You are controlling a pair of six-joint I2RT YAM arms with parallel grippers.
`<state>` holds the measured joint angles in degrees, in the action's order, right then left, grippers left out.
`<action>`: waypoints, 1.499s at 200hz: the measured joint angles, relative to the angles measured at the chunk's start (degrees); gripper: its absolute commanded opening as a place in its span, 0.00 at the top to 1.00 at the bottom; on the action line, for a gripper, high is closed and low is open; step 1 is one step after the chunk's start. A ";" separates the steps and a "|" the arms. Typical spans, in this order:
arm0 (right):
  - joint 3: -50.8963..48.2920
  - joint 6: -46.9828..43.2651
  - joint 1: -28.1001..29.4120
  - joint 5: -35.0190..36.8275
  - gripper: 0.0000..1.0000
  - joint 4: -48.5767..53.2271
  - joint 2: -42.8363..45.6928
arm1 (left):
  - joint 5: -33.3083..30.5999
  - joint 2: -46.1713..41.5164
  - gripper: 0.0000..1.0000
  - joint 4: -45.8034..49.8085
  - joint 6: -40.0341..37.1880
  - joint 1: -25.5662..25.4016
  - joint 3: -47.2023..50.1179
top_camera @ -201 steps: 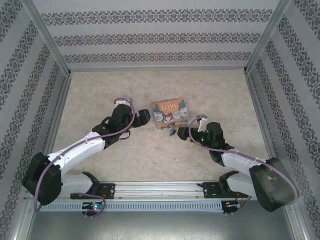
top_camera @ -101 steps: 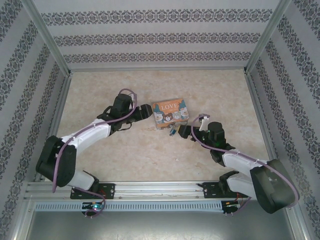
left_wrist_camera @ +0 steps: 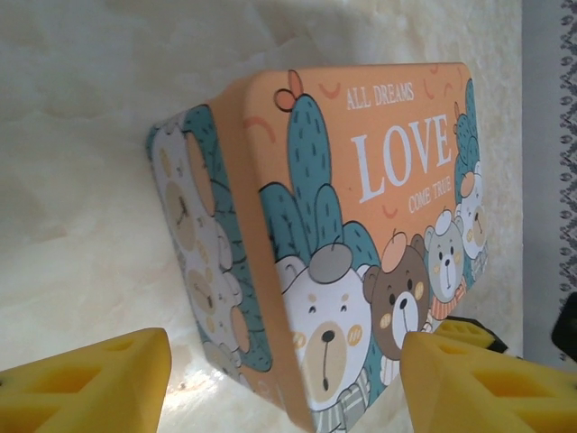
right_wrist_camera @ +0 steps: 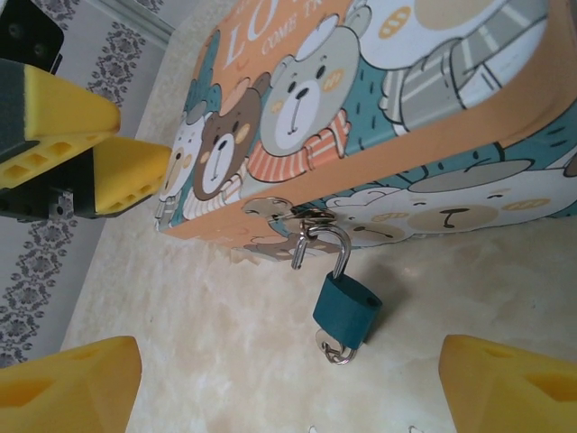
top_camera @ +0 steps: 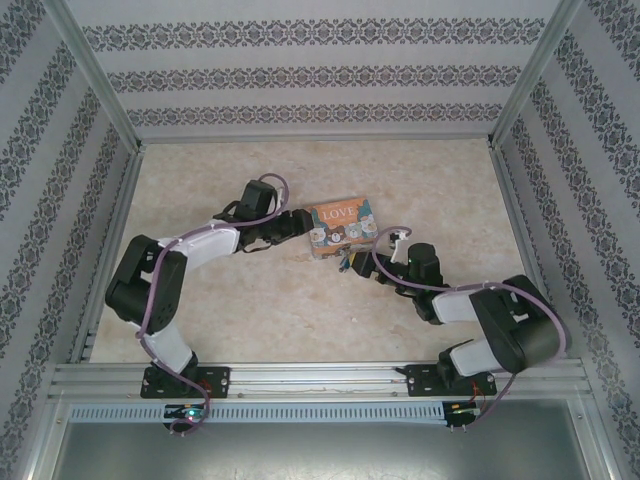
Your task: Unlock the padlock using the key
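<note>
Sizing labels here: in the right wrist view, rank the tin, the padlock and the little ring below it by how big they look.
1. tin, by far largest
2. padlock
3. ring, smallest

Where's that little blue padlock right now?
In the right wrist view the padlock hangs from the clasp on the LOVE tin; from above it sits at the tin's near edge, just before the right hand.

- A lab-style robot test cell
- Aluminium frame posts (top_camera: 100,85) box in a beige marble-look table (top_camera: 420,180)
- Striped patterned wallpaper panels (top_camera: 320,75) form its walls
- Left arm (top_camera: 200,245) and right arm (top_camera: 470,300) are bolted to a metal rail (top_camera: 320,378) at the near edge
</note>
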<state>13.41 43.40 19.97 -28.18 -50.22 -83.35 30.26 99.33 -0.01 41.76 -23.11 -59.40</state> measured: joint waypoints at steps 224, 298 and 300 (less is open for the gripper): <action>8.02 -0.17 0.92 -1.75 0.33 -11.41 -18.05 | 2.49 7.15 0.44 -0.37 -0.79 0.00 -4.20; 9.35 0.22 1.68 -3.43 0.38 -12.00 -19.41 | 2.56 7.15 0.48 -1.29 -0.76 -0.02 -3.30; 9.35 0.20 1.68 -3.43 0.38 -12.02 -19.45 | 2.56 7.15 0.48 -1.36 -0.76 -0.02 -3.28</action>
<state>22.76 43.59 21.65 -31.62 -62.24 -102.80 32.82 106.48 -1.37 40.99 -23.14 -62.67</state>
